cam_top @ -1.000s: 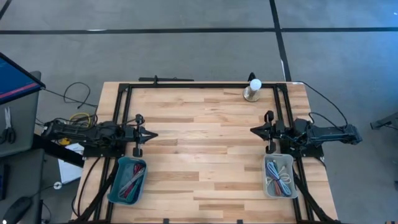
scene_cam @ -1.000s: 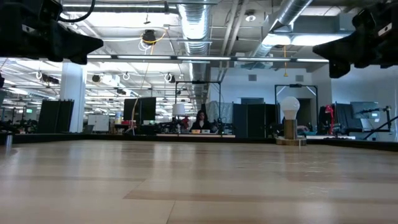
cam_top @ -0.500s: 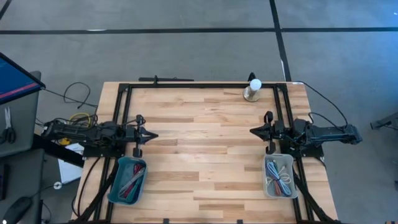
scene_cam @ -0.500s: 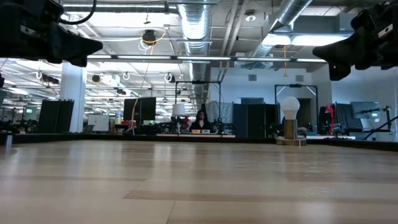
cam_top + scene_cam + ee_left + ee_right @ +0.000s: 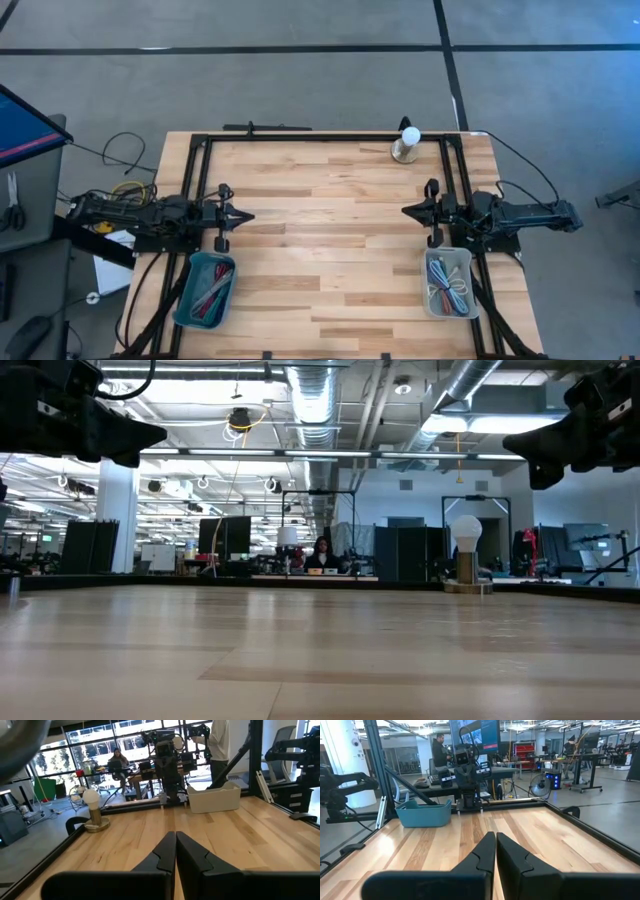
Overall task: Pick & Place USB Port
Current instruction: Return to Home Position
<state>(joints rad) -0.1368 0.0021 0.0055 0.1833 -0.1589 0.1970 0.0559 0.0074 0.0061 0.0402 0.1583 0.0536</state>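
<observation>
My left gripper (image 5: 247, 216) hovers shut over the table's left side, just beyond a teal bin (image 5: 205, 290) filled with cables. My right gripper (image 5: 406, 210) hovers shut over the right side, just beyond a grey bin (image 5: 448, 283) that holds coiled cables. In the left wrist view the shut fingers (image 5: 175, 851) point across the table toward the other arm. In the right wrist view the shut fingers (image 5: 495, 849) point toward the other arm. No single USB port can be made out.
A small lamp with a white round bulb (image 5: 407, 145) stands on a wooden base at the table's far edge, right of centre; it also shows as the lamp (image 5: 465, 556) in the low view. A black frame (image 5: 320, 137) runs round the table's far and side edges. Bare wood (image 5: 325, 230) lies between the arms.
</observation>
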